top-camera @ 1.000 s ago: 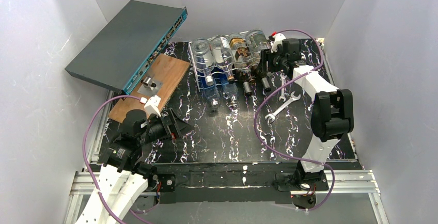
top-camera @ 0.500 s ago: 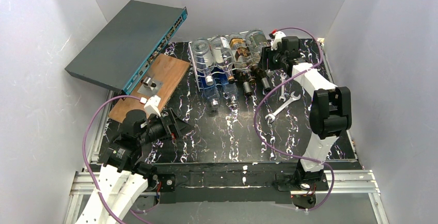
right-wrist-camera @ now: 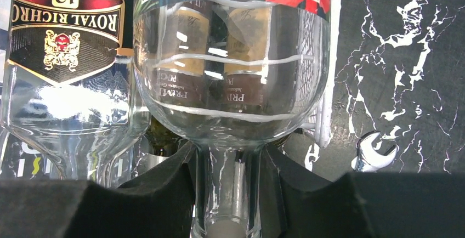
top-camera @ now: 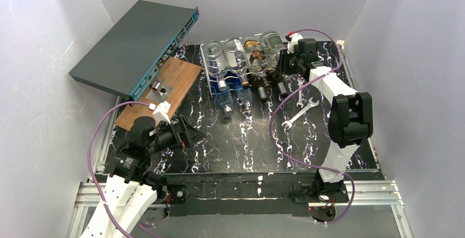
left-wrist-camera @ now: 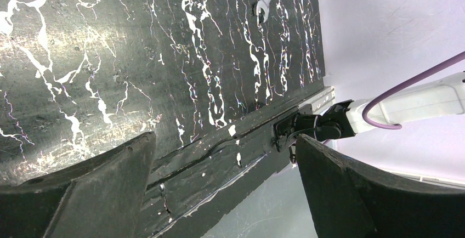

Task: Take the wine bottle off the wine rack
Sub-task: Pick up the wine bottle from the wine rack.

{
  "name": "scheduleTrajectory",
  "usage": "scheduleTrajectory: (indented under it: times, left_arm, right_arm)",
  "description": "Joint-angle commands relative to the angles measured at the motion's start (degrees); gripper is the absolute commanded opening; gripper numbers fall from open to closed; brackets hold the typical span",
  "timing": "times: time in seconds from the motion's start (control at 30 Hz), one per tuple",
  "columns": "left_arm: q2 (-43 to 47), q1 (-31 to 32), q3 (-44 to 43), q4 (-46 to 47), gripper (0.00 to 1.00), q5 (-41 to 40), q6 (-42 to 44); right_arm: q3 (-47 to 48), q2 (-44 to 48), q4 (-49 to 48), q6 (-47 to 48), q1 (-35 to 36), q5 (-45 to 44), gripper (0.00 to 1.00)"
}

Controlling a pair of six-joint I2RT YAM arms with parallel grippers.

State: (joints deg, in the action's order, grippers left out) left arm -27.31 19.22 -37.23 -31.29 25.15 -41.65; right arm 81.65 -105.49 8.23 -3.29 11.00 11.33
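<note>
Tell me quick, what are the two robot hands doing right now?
Left gripper: open, holding nothing.
Right gripper: closed on the neck of the clear wine bottle.

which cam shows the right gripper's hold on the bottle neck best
The right wrist view: the neck of the clear bottle sits clamped in the right gripper. The top external view shows only that gripper at the right end of the wine rack, contact hidden. The left wrist view shows neither.

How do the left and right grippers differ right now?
The left gripper is open and empty; the right gripper is shut on the neck of the clear bottle. The left gripper hangs over the table near its base; the right gripper reaches to the wine rack. Both have black fingers.
</note>
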Motion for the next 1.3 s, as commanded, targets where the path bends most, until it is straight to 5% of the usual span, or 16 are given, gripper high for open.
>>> scheduleTrajectory:
  times: [0.0, 0.07, 1.27]
  left_arm:
    - [0.1, -0.3, -0.5, 0.9, 0.98, 1.2, 0.2]
    - [0.1, -0.3, -0.6, 0.9, 0.98, 1.2, 0.1]
    - [1.2, -0.3, -1.1, 0.1, 0.98, 1.7, 0.3]
  right_arm:
    - [1.5, 1.7, -1.1, 0.7, 0.3, 0.2, 0.09]
    - [1.3, 2.6, -1.3, 0.8, 0.2, -0.2, 0.01]
    - [-2.9, 16.3, -6.4, 2.1, -1.4, -2.2, 0.01]
